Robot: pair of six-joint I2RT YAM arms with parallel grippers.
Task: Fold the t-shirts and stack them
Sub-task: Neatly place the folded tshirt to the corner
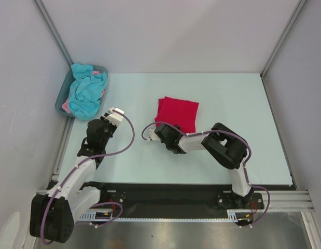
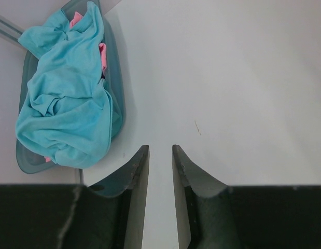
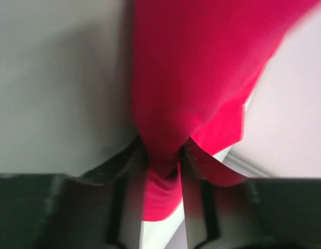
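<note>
A crimson red t-shirt (image 1: 178, 112) lies folded near the middle of the table. My right gripper (image 1: 163, 128) is shut on its near left edge; in the right wrist view the red cloth (image 3: 191, 78) is pinched between the fingers (image 3: 133, 171). A turquoise-blue t-shirt (image 1: 86, 92) with a pink one (image 1: 93, 73) under it is heaped in the tub (image 1: 60, 98) at the far left. My left gripper (image 1: 114, 113) is open and empty over bare table, just right of the tub; in its wrist view the turquoise t-shirt (image 2: 67, 98) and the pink one (image 2: 102, 54) show.
The grey-blue plastic tub (image 2: 119, 93) stands against the left wall. White walls with metal posts (image 1: 282, 39) close the table on three sides. The black rail with the arm bases (image 1: 170, 199) runs along the near edge.
</note>
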